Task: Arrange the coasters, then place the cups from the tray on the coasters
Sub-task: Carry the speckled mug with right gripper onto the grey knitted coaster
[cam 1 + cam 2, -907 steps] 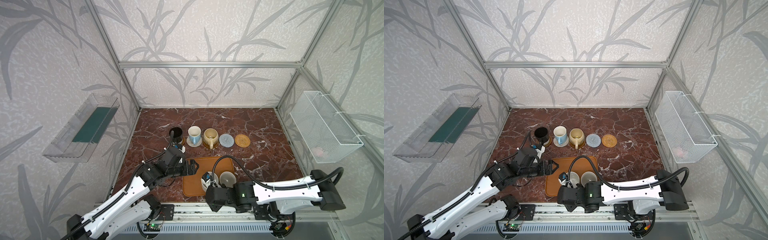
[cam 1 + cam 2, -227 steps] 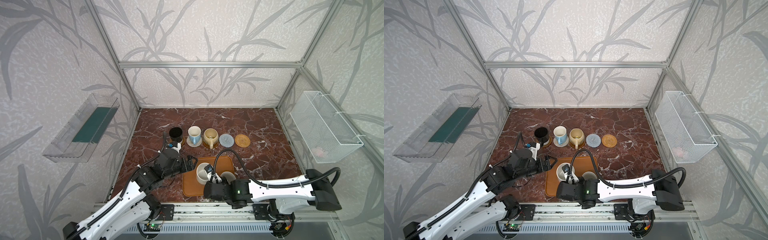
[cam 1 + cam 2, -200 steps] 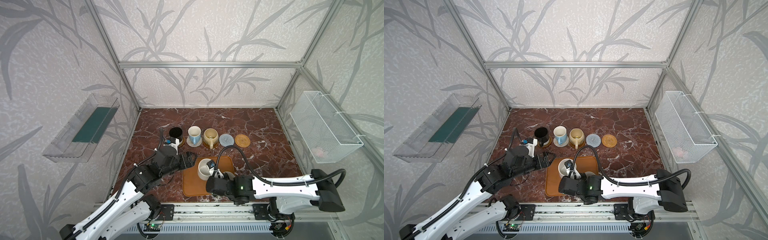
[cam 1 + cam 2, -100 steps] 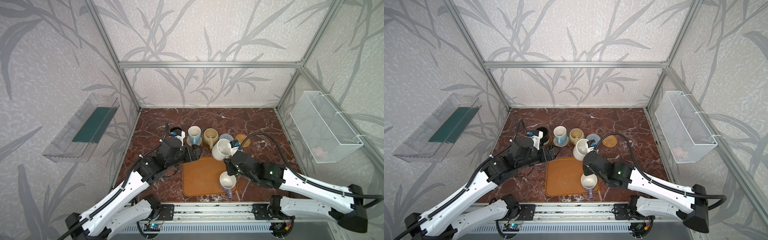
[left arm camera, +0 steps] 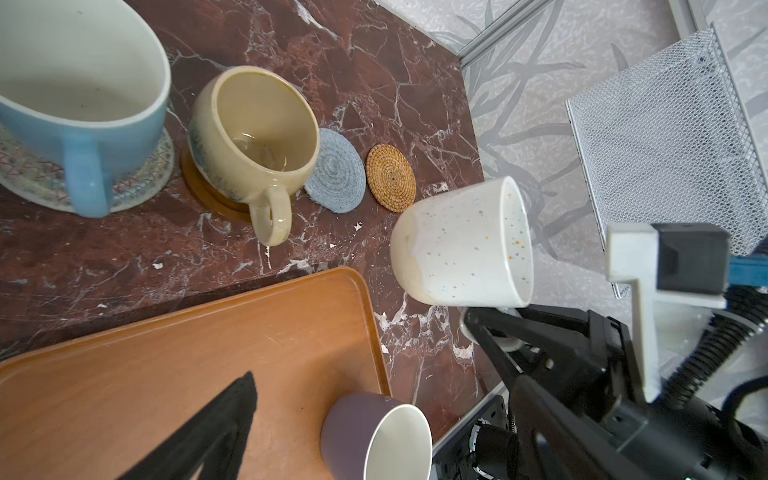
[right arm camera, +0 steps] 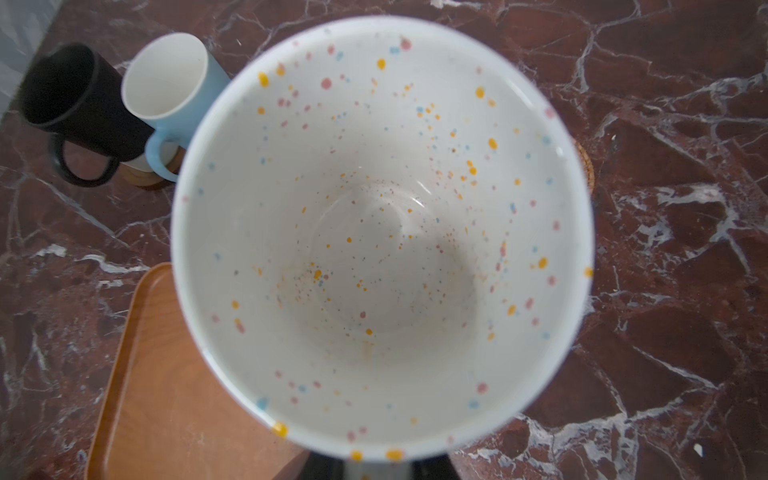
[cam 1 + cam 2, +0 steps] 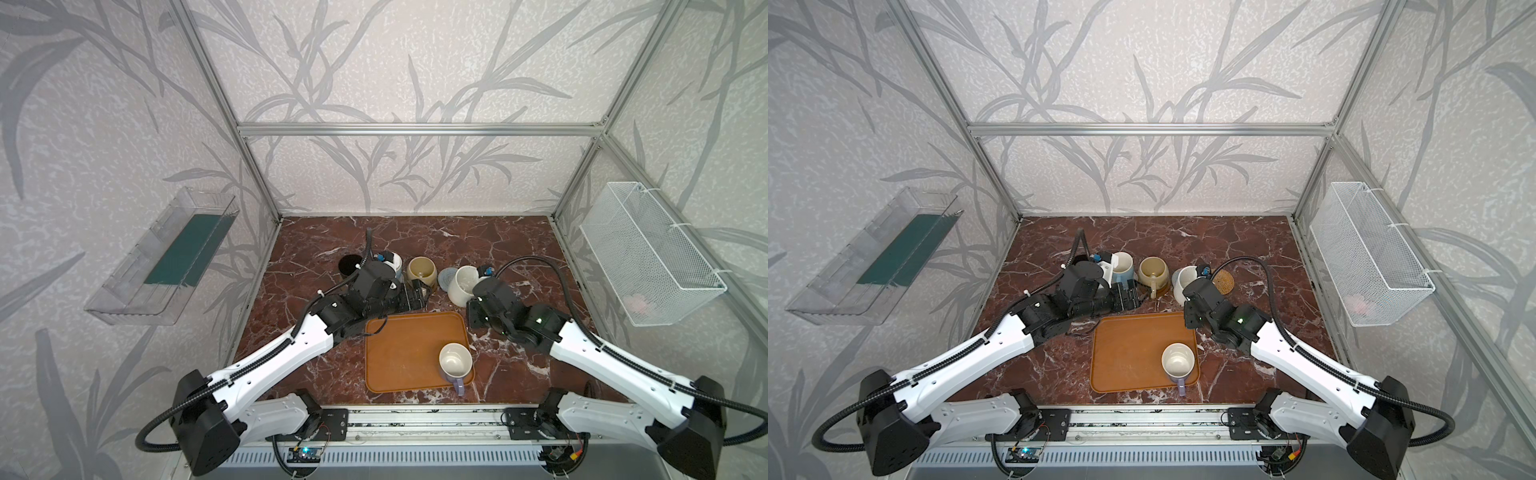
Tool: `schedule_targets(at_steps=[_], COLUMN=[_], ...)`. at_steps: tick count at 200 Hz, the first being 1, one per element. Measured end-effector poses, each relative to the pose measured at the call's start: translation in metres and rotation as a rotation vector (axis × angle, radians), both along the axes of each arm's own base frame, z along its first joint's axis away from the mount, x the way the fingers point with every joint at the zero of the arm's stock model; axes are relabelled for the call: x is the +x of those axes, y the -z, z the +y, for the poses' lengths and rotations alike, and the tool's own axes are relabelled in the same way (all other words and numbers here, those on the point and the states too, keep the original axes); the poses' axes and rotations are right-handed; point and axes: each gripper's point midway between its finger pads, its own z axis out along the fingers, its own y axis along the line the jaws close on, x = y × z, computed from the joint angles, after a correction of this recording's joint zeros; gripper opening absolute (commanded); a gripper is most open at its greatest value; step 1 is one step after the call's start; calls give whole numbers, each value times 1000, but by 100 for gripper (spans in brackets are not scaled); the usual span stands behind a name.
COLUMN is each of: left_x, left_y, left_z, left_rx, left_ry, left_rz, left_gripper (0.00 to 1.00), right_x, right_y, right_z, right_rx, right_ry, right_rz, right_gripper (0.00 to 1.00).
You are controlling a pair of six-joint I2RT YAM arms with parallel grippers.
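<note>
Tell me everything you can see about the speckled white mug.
The speckled white mug looks like glossy ceramic, off-white with tiny orange, pink and blue dots inside and out. It narrows toward its base and is empty. The right end effector grips it at the handle side, lifted and strongly tilted, with its mouth facing that arm. It hangs just beside the grey-blue coaster and apparently touches nothing else.

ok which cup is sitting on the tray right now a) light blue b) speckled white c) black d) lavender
d, only the lavender cup stands on the tray, near one corner; the speckled white cup is beyond its far edge.
</note>
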Motion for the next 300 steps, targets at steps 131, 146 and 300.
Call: schedule_targets(at_steps=[131, 146, 300], left_x=[18, 20, 45], left_y=[35, 40, 39], left_z=[-24, -24, -35], left_rx=[29, 35, -33], left_ry=[-5, -8, -52], left_rz=[45, 52, 32], left_gripper=[99, 99, 99], right_x=[76, 84, 116], right_y=[55, 58, 89], right_z=[0, 2, 8], right_rx=[-99, -96, -92], right_ry=[127, 132, 157], right_rz=[74, 75, 116], right_gripper=[0, 0, 0])
